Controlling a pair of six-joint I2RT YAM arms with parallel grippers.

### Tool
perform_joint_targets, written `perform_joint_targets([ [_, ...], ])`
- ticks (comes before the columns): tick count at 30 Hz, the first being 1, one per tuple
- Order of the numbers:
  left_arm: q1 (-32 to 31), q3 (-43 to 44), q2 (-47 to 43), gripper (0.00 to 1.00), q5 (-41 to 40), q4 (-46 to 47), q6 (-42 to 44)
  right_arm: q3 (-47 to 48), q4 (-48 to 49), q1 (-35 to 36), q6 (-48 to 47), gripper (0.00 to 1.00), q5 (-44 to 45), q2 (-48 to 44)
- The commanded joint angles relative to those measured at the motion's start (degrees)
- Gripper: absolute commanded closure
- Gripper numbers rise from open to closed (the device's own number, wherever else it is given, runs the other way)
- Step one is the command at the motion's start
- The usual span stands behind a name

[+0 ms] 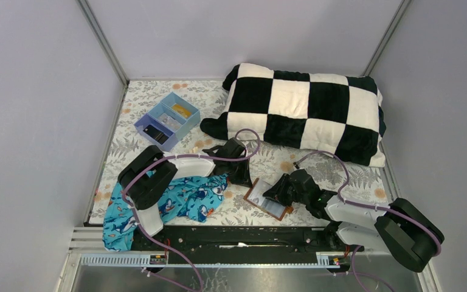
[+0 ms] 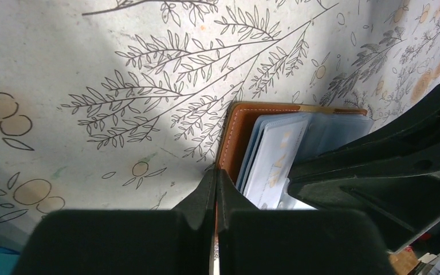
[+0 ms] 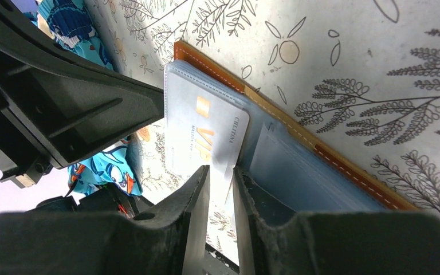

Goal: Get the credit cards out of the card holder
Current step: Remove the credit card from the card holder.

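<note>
The brown card holder [image 1: 259, 196] lies open on the floral table between both arms. In the left wrist view its leather edge [image 2: 239, 134] and pale slots hold whitish credit cards [image 2: 275, 157]. My left gripper [image 2: 216, 173] is shut, its tips resting on that brown left edge; I cannot tell whether leather is pinched. In the right wrist view one whitish credit card [image 3: 197, 123] with gold lettering sticks out of the card holder [image 3: 349, 172]. Its corner lies between the fingers of my right gripper [image 3: 222, 172], which stand narrowly open with a gap around it.
A blue divided tray [image 1: 167, 120] sits at the back left, and a black-and-white checked pillow [image 1: 304, 109] lies across the back. A blue patterned cloth [image 1: 182, 201] lies under the left arm. The two grippers [image 1: 243, 177] [image 1: 278, 193] are very close together.
</note>
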Motion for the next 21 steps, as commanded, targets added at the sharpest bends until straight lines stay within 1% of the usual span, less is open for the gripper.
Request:
perform_joint_targets([
  [1, -1.6, -1.2, -0.9, 0.96, -1.6, -1.3, -1.4, -0.1, -2.5, 0.4, -0.9, 0.71, 3.1, -1.6],
  [4, -1.6, -1.2, -5.3, 0.82, -7.2, -3.0, -1.8, 0.5, -2.3, 0.4, -2.5, 0.71, 1.9, -0.5],
  [7, -1.8, -1.1, -9.1, 0.74, -9.6, -3.8, -1.6, 1.5, -2.3, 0.4, -4.2, 0.72, 0.9, 1.5],
  [9, -1.8, -0.9, -10.3, 0.70, -8.3, -3.5, -1.3, 1.6, -1.8, 0.4, -4.5, 0.72, 0.4, 2.6],
  [14, -2.9, -0.2, -8.7, 0.68, -5.3, -3.5, 0.5, 1.7, -1.2, 0.4, -4.4, 0.72, 0.1, 3.2],
  [21, -3.7, 0.6, -5.7, 0.67, -5.6, -3.5, 1.5, 1.9, -2.1, 0.4, -4.6, 0.72, 0.4, 2.8],
])
